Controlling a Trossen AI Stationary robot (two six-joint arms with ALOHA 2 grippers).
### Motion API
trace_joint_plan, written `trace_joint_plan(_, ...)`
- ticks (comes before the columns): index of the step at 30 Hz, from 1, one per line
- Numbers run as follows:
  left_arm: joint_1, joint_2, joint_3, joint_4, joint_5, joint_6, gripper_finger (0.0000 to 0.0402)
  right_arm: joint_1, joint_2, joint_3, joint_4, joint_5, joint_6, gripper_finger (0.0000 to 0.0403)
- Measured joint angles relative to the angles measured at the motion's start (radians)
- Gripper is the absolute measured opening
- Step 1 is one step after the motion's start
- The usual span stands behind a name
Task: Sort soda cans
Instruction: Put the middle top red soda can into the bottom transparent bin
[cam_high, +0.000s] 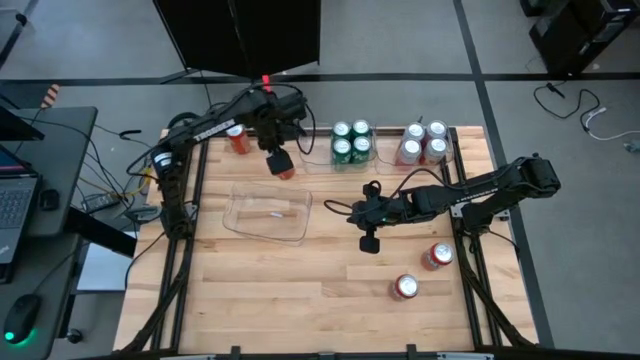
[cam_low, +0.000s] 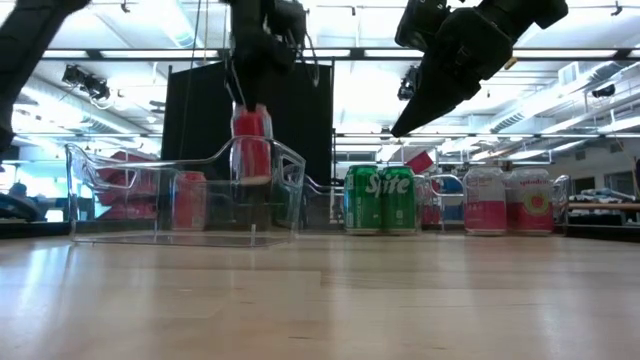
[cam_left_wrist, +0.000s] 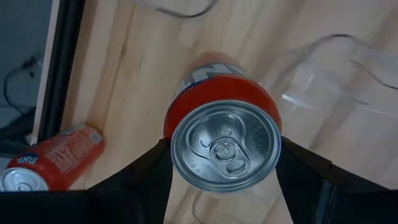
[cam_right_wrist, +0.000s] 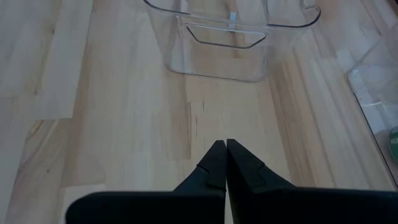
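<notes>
left gripper (cam_left_wrist: 224, 186) clamps a red can (cam_high: 284, 166) by its sides, held above the table at the far edge of the empty clear bin (cam_high: 240, 222) | right gripper (cam_right_wrist: 225, 149) pinched closed, empty, mid-table | handling: likely light, rigid, smooth, thin-walled and dentable; grip mid-body | two red cans (cam_high: 420, 272) near right
</notes>
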Motion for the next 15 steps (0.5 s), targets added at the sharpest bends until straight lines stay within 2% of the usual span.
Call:
trace_joint_plan(7,-0.116,-0.101,0.002,-0.002,0.000,-0.041,0.0242,0.000,0.000,0.000,0.000,0.000,0.000,0.0000)
trace_joint_plan(15,-0.255,-0.118,-0.007,0.003,0.026,-0.039,0.0242,0.000,0.000,0.000,0.000,0.000,0.006,0.0000)
